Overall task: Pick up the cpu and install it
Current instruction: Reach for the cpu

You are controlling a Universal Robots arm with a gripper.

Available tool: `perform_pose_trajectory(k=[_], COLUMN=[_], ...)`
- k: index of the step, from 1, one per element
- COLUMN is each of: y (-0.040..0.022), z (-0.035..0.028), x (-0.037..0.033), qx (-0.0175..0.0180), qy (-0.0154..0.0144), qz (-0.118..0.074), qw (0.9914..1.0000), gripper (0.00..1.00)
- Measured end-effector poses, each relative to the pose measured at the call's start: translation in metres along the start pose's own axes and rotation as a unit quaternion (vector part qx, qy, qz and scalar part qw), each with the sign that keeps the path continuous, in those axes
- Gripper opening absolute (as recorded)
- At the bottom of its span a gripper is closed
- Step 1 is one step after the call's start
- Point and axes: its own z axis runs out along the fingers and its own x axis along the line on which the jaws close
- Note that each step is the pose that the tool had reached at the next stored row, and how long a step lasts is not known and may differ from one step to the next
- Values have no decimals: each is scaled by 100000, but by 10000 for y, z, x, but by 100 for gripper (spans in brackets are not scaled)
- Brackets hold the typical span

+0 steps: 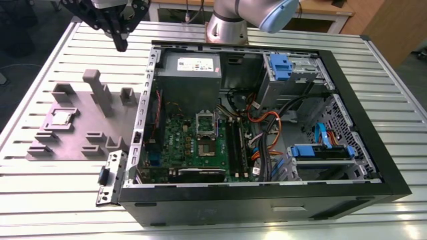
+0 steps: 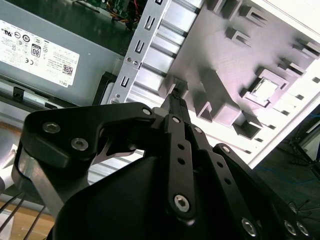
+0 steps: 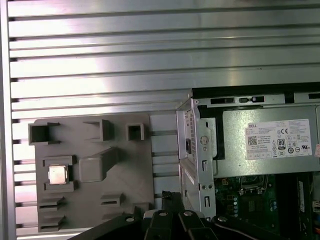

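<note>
The cpu (image 1: 63, 117) is a small silver square lying in a recess of the grey plastic fixture (image 1: 80, 135), on the exterior view's left. It shows in both wrist views too, as the cpu (image 2: 264, 89) and the cpu (image 3: 57, 174). My black gripper (image 1: 121, 46) hangs high above the slatted table, over the fixture's right edge and well apart from the cpu. Its fingers (image 2: 180, 150) meet at one narrow tip with nothing between them; the gripper (image 2: 176, 95) (image 3: 170, 196) is shut. The green motherboard (image 1: 190, 145) lies inside the open computer case (image 1: 267, 200), with its silver socket frame (image 1: 205, 122).
One tall grey post rises from the fixture. The case holds a grey power supply (image 1: 190, 67), blue drive bays (image 1: 320, 152) and orange and black cables (image 1: 263, 135). The arm's base (image 1: 227, 27) stands behind the case. A loose metal bracket (image 1: 108, 177) lies by the case front.
</note>
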Motion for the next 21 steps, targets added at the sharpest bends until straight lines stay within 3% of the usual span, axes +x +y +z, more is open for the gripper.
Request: perform_pose_trajectory(k=[21], y=[-5], z=[-1], x=[64], qx=[0], qy=[0], qz=[1], qw=[100000], gripper=[11])
